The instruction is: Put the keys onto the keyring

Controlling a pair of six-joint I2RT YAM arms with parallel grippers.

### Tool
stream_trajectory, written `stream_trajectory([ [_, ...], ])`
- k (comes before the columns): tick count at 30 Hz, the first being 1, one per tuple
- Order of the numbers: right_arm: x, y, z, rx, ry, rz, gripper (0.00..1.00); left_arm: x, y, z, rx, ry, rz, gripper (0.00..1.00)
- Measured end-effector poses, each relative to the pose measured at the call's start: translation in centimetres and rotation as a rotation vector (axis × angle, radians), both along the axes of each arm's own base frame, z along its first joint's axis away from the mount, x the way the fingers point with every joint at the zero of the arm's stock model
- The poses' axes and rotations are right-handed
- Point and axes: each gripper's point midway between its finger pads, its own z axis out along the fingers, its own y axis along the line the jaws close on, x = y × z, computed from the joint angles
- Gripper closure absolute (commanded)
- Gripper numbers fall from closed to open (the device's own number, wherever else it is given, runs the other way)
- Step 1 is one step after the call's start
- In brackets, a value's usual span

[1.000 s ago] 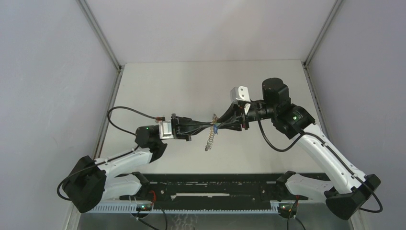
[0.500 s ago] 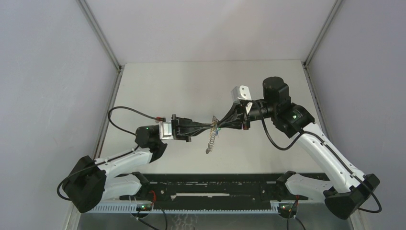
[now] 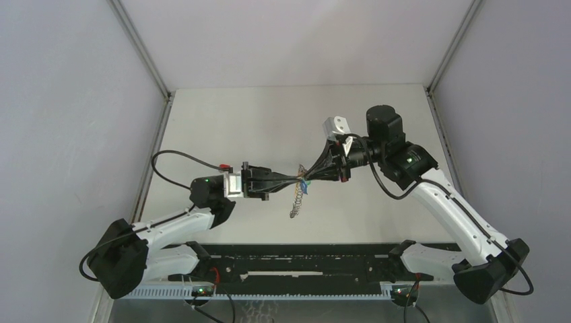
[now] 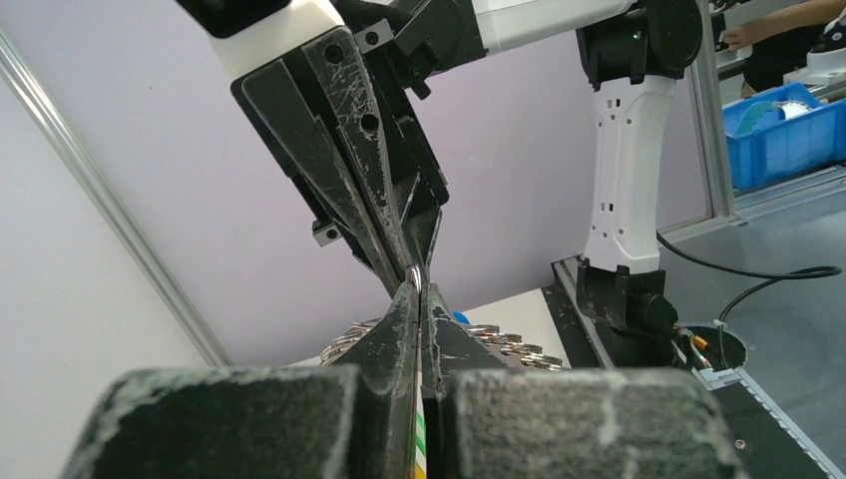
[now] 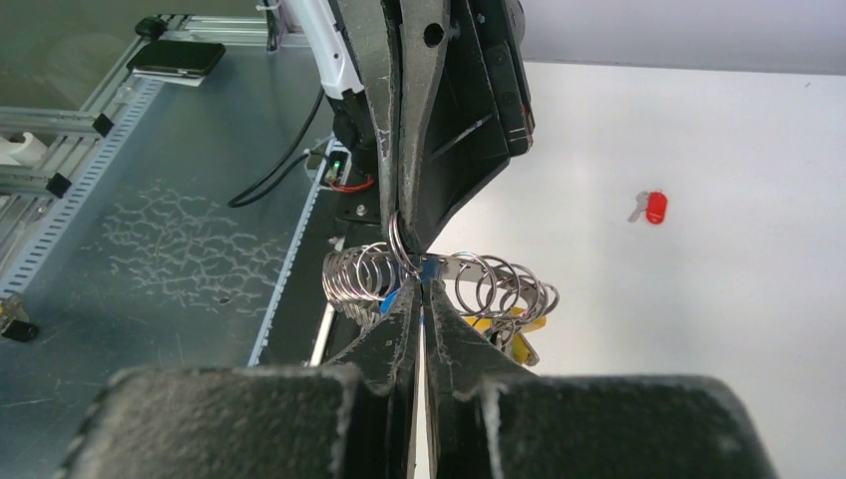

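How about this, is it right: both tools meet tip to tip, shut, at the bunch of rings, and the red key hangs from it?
No: the red key lies on the table, apart from the bunch of rings, as the right wrist view shows. The left tool and right tool do meet there, shut.

Aloft over worktop (image 3: 222,121) centre
Between left gripper (image 3: 296,179) and right gripper (image 3: 307,177), bunch of linked metal rings (image 3: 295,200); on worktop behind, red-headed silver key (image 5: 653,208).
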Motion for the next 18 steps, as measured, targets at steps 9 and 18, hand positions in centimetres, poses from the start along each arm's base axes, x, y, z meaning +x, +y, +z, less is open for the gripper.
stream_trajectory([
  [9,-0.1,0.2,-0.3,-0.004,0.049,0.020,1.00,-0.4,-0.1,0.1,0.000,-0.006,-0.012,1.00],
  [18,-0.1,0.8,-1.1,-0.024,0.082,0.038,1.00,-1.1,-0.3,-0.1,0.013,-0.015,-0.042,1.00],
])
